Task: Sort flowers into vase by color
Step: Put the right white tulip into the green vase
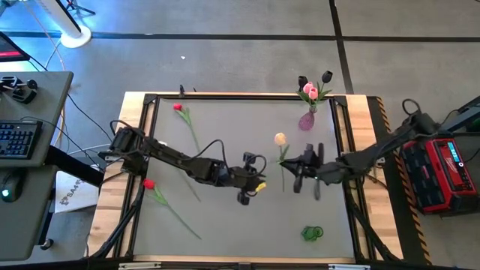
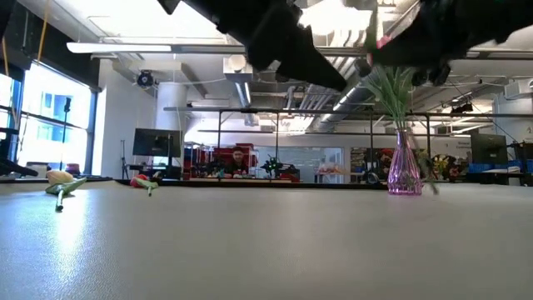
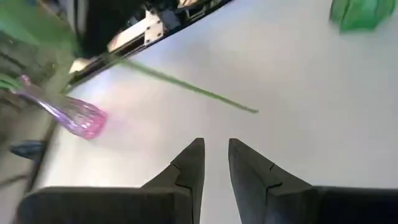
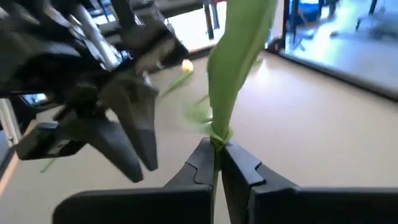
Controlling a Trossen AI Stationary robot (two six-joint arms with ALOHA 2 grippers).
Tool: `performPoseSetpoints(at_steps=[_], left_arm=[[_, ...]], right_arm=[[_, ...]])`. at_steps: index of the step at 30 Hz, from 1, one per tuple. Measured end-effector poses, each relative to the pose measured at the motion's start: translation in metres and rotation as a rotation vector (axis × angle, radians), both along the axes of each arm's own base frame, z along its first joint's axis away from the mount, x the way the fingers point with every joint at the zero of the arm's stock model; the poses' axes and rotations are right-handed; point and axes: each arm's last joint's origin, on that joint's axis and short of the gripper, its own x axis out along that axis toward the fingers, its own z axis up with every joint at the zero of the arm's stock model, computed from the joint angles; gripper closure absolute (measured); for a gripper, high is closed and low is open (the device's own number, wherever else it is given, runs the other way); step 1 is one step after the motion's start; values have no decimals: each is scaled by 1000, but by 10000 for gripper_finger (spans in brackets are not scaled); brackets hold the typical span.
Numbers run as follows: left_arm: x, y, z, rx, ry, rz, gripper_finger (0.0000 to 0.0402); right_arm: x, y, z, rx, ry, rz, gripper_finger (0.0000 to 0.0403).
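My right gripper (image 1: 291,168) is over the table's middle, shut on a cream-yellow tulip (image 1: 280,139) whose stem runs toward the near edge. My left gripper (image 1: 251,189) is just left of it, open by a narrow gap and holding nothing (image 3: 216,158). It shows ahead in the right wrist view (image 4: 127,140). A second yellow tulip (image 4: 186,65) lies on the table under the left arm. The purple vase (image 1: 307,120) stands at the far right and holds pink and black tulips (image 1: 310,90). Two red tulips (image 1: 178,107) (image 1: 148,184) lie on the left. My right gripper pinches the cream-yellow tulip between its two fingers at the stem, where a long green leaf (image 4: 216,140) starts. The fingers come level from the table's right and lie across the stem. The leaf rises past the fingertips. I cannot tell whether the stem's lower end (image 3: 252,110) is clear of the table.
A green object (image 1: 313,233) lies near the table's near right edge. A black frame (image 1: 225,96) runs round the grey table top. A red-and-black case (image 1: 442,172) stands off the table's right side. In the low view the purple vase (image 2: 405,171) stands on the right.
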Motion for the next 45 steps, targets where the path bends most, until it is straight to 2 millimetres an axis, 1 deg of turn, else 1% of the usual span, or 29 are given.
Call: performPoseSetpoints(at_steps=[5,8,13,18,21,26,28,30,33,39,43,45], left_arm=[[-4,-7,-5,-139,-38,65,340],[-5,-12,-6,-214,-77,104,340],[-9,-29,-3,-299,-137,152,340],[-16,-56,4,-316,-232,175,340],[-22,-67,5,-319,-266,224,340],[-28,-77,6,-313,-309,296,340],[-29,-78,6,-321,-319,311,340],[-29,-79,6,-330,-329,319,340],[-28,-79,8,-340,-346,323,340],[-28,-78,8,-346,-350,329,340],[-28,-78,8,-351,-351,331,340],[-28,-79,8,-367,-354,336,340]], right_arm=[[-24,17,19,-87,-65,93,402],[-39,28,28,-125,-96,184,402],[-64,47,36,-129,-140,360,403],[-85,64,47,-97,-215,507,403],[-94,72,64,-85,-260,583,403],[-110,83,91,-116,-296,683,403],[-115,87,96,-119,-299,697,403],[-116,92,97,-128,-294,715,403],[-116,100,92,-146,-272,725,403],[-110,117,74,-189,-203,651,403],[-107,124,65,-201,-177,603,400],[-107,125,64,-179,-174,599,391]])
